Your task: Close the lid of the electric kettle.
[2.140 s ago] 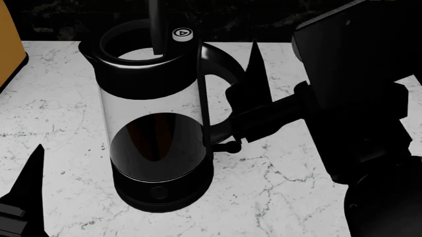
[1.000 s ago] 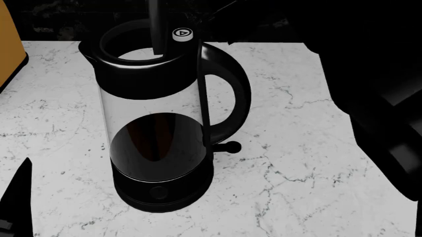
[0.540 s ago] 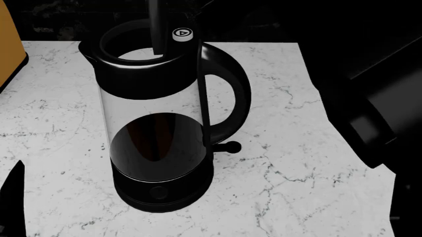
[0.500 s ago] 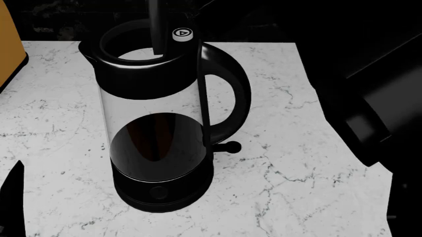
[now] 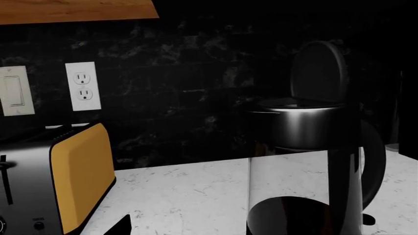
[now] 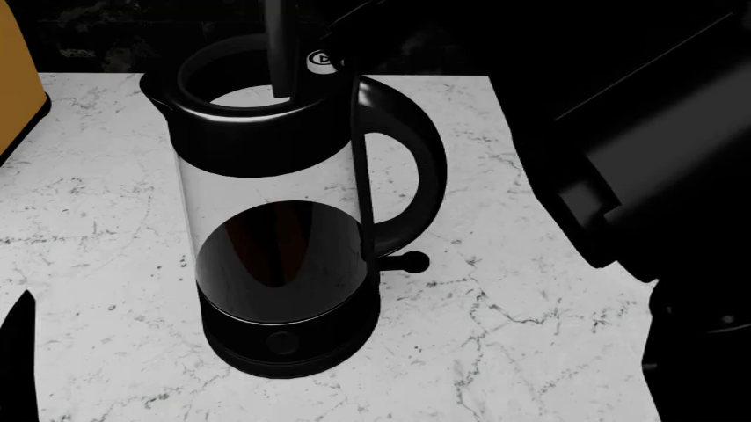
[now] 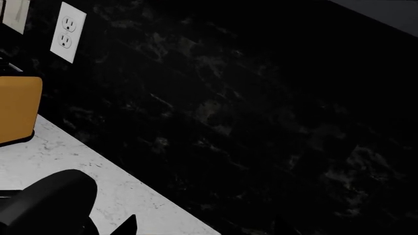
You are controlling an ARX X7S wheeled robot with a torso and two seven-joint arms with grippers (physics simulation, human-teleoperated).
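The electric kettle point(image 6: 281, 220) stands on the marble counter, a clear glass cylinder with a black base, collar and loop handle. Its lid point(image 6: 280, 48) stands upright at the hinge and leaves the top open; it also shows in the left wrist view point(image 5: 318, 73). My right gripper point(image 6: 340, 33) reaches in from the right above the handle, and its tip covers part of the white button point(image 6: 317, 61). One right fingertip point(image 7: 127, 226) shows far off centre, so the jaws stand apart and empty. My left gripper is low at the front left; one fingertip point(image 6: 18, 352) shows, apart from the kettle point(image 5: 307, 171).
An orange and steel toaster point(image 5: 78, 181) stands left of the kettle. A wall outlet point(image 5: 83, 85) sits on the black backsplash behind. My right arm point(image 6: 657, 149) fills the right side of the head view. The counter point(image 6: 516, 352) runs to the kettle's right.
My right arm has swung left across the head view toward the kettle's top and now partly covers the white button. The left fingertip has sunk lower. The lid stays upright.
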